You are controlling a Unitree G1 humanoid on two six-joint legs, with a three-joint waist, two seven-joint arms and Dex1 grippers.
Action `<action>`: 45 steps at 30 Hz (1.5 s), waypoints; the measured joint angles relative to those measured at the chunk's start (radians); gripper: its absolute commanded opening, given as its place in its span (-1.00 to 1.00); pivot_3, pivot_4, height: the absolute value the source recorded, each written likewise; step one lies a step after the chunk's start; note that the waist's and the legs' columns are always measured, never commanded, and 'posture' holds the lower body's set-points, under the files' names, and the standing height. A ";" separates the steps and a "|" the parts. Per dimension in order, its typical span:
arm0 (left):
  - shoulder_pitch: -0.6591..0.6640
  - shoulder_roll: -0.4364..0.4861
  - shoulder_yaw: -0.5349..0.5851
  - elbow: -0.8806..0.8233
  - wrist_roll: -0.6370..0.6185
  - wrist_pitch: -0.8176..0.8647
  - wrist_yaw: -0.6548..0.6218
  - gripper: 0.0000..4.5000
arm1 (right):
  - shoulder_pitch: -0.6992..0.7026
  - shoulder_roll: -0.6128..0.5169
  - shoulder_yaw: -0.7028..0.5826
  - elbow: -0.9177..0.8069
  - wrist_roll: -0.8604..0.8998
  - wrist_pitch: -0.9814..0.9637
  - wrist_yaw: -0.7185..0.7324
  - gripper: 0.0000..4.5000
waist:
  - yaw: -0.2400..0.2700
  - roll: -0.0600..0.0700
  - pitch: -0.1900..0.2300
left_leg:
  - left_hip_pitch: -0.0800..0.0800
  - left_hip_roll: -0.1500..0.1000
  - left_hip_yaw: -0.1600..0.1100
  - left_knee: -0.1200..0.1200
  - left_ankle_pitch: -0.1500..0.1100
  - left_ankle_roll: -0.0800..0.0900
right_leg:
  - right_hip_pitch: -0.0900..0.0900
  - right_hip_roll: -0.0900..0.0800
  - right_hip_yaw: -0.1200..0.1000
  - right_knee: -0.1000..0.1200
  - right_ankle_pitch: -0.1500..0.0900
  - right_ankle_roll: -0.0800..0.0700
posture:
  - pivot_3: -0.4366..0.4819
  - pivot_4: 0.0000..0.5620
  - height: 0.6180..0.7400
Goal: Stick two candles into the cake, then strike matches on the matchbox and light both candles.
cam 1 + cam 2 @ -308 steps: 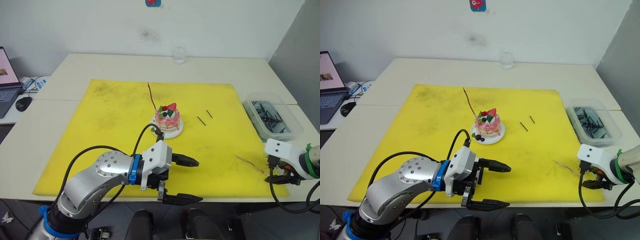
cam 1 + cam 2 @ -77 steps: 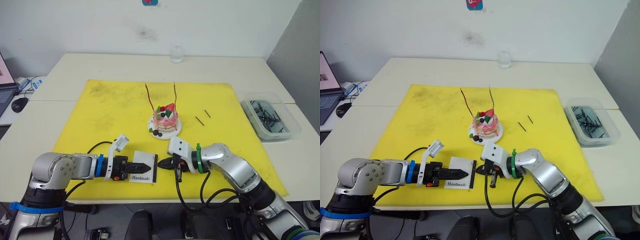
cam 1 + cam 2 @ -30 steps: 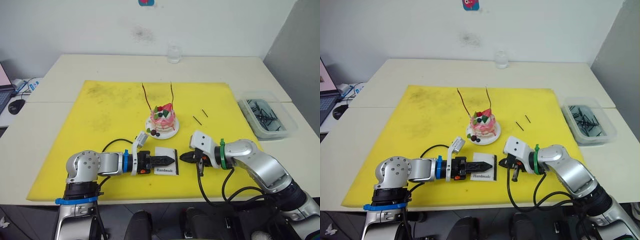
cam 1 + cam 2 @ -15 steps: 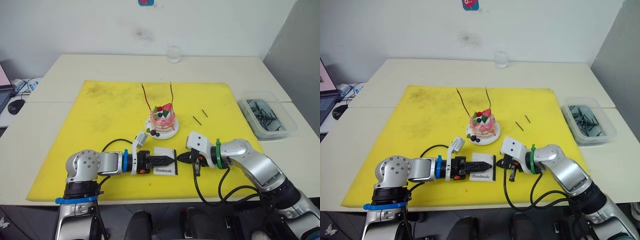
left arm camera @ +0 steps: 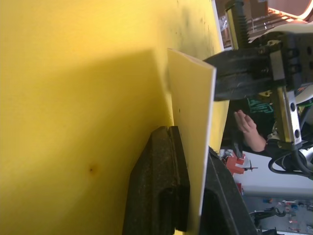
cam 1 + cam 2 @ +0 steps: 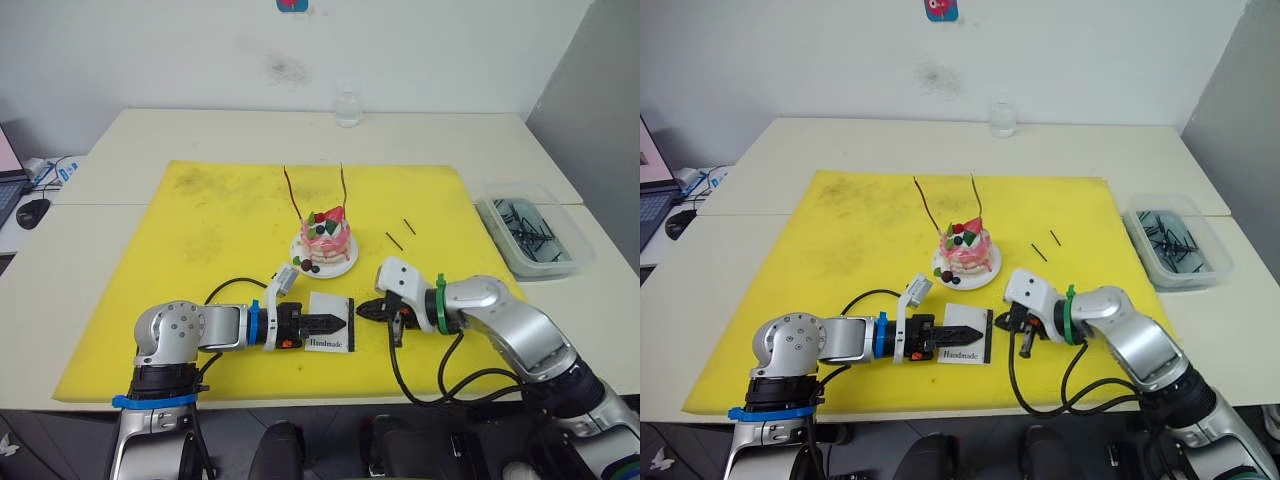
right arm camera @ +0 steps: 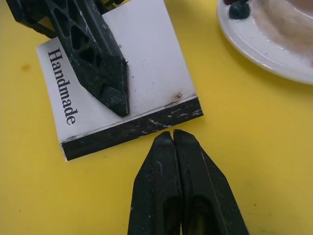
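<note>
**Now: matchbox pinched, second hand at its strip**

Low on the yellow mat [image 6: 200,230], the matchbox [image 6: 331,335] is clamped in the left hand [image 6: 338,321], one black finger lying across its white top and the other beneath it. From the opposite side the right hand [image 7: 173,135] points at the box, its fingers pressed together with no gap, the tips just short of the dark striking strip that runs along the facing edge. No match can be seen between those tips.

Just beyond the box stands the cake [image 6: 326,237] on its white plate, apart from both hands, with the two candles [image 6: 293,191] rising out of it. Two loose matches [image 6: 397,241] lie on the mat to the cake's right. A clear bin [image 6: 530,235] of dark pieces rests on the table [image 6: 450,135] off the mat's right edge, and a small glass [image 6: 347,108] stands at the far side.

The box is flat and white, printed "Handmade" in black, its strip scuffed.
</note>
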State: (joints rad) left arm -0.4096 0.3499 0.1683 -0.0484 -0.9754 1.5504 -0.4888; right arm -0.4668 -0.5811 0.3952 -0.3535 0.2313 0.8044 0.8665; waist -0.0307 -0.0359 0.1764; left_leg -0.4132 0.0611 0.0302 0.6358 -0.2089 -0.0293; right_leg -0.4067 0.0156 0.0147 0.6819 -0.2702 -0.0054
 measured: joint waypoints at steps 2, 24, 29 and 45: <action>0.002 0.000 -0.003 0.000 0.000 -0.006 -0.001 -0.98 | 0.000 0.000 -0.012 -0.004 0.005 0.009 -0.003 -1.00 | 0.000 0.000 0.000 | 0.000 0.000 0.000 0.000 0.000 0.000 | 0.000 0.000 0.000 0.000 0.000 0.000 | -0.05 -0.47 1.00; 0.072 0.100 0.169 -0.281 -0.185 -0.056 -0.019 -1.00 | 0.156 0.032 -0.364 -0.200 0.125 -0.030 -0.190 -0.10 | 0.001 0.000 0.000 | -0.002 0.001 0.000 -0.001 0.000 0.000 | -0.002 -0.001 0.001 -0.002 0.000 0.000 | -0.05 -0.47 1.00; 0.100 0.108 0.234 -0.309 -0.197 -0.120 0.055 -1.00 | 0.132 0.120 -0.324 -0.027 0.002 -0.182 -0.314 0.72 | 0.000 -0.001 0.000 | -0.002 0.000 0.003 -0.001 0.000 0.000 | -0.002 -0.002 0.003 -0.002 0.000 0.000 | -0.05 -0.47 1.00; 0.151 0.132 0.187 -0.337 -0.230 -0.205 0.109 -1.00 | -0.067 0.294 -0.278 0.514 -0.149 -0.381 -0.451 0.72 | 0.002 0.000 0.000 | -0.003 0.001 0.002 -0.002 0.000 0.000 | -0.003 -0.001 0.002 -0.002 0.000 0.000 | -0.05 -0.47 1.00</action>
State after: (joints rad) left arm -0.2587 0.4824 0.3552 -0.3852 -1.2055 1.3451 -0.3798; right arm -0.5342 -0.2869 0.1173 0.1606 0.0818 0.4235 0.4153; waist -0.0283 -0.0364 0.1769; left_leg -0.4164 0.0620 0.0325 0.6342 -0.2089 -0.0294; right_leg -0.4096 0.0142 0.0170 0.6802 -0.2705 -0.0055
